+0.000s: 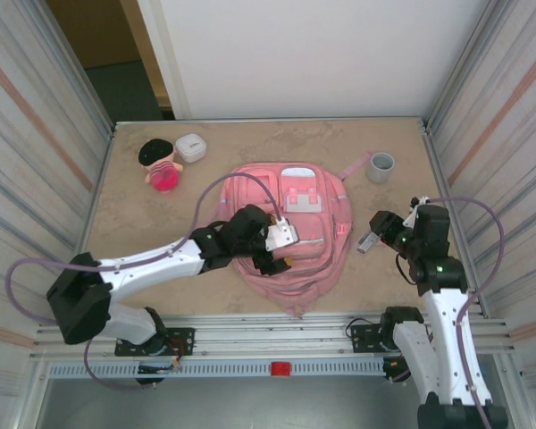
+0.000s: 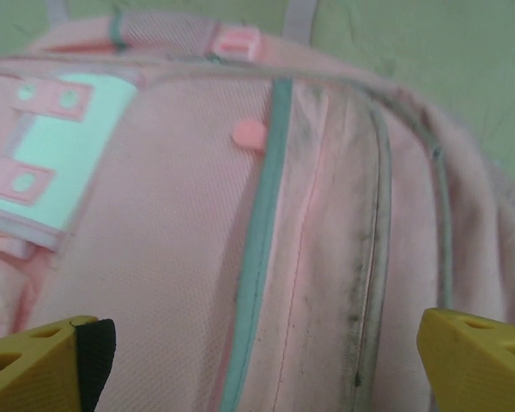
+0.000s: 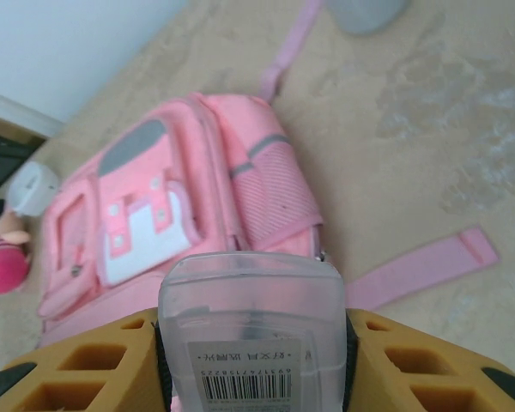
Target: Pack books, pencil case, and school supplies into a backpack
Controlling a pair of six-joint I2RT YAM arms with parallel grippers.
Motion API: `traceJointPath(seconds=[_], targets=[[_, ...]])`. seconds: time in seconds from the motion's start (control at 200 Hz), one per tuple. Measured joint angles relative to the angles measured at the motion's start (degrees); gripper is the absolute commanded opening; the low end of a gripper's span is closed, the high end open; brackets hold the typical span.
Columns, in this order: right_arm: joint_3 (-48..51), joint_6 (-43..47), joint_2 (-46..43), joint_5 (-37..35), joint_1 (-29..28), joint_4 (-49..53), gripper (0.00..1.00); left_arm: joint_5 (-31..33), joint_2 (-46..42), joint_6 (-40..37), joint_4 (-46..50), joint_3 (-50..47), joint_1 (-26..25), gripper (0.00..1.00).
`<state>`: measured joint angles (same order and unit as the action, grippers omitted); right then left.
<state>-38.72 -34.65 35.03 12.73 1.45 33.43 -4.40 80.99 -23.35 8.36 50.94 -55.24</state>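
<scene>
The pink backpack (image 1: 330, 237) lies flat mid-table, front pockets up. My left gripper (image 1: 281, 237) hovers open just over its front panel, yellow fingertips (image 2: 43, 360) spread wide on either side of a grey zip line on the backpack (image 2: 172, 215). My right gripper (image 1: 375, 237) is to the right of the backpack and shut on the school supplies item (image 1: 368, 242), a small translucent white piece with a barcode label (image 3: 249, 300). It fills the gap between the jaws of the right gripper (image 3: 251, 343), with the backpack (image 3: 154, 206) beyond. The books and the pencil case are out of view.
A grey cup (image 1: 381, 166) stands at the back right. A black-haired pink doll (image 1: 161, 165) and a small white box (image 1: 190, 147) lie at the back left. A pink strap (image 3: 421, 262) trails over the table right of the backpack. Striped curtains close both sides.
</scene>
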Motion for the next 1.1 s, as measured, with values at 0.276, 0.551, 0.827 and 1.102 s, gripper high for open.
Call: traceJointPath(seconds=[0.276,0.551,0.827,1.102], targets=[[0.52,2.58,-1.01,4.55,0.00,-3.43,0.30,2.69,6.88,-4.26,0.26,0.83,-0.17,0.90],[0.52,4.00,0.26,7.17,0.00,-5.16,0.30,4.59,0.94,-2.29,-6.71,-2.34,0.90,0.73],[0.52,5.22,1.18,10.16,-0.13,-6.99,0.27,6.01,0.90,-1.18,-9.14,-2.43,2.43,0.59],[2.47,10.36,-0.09,12.15,-6.12,-15.65,0.27,4.76,1.90,0.63,-8.72,-2.43,2.51,0.13]])
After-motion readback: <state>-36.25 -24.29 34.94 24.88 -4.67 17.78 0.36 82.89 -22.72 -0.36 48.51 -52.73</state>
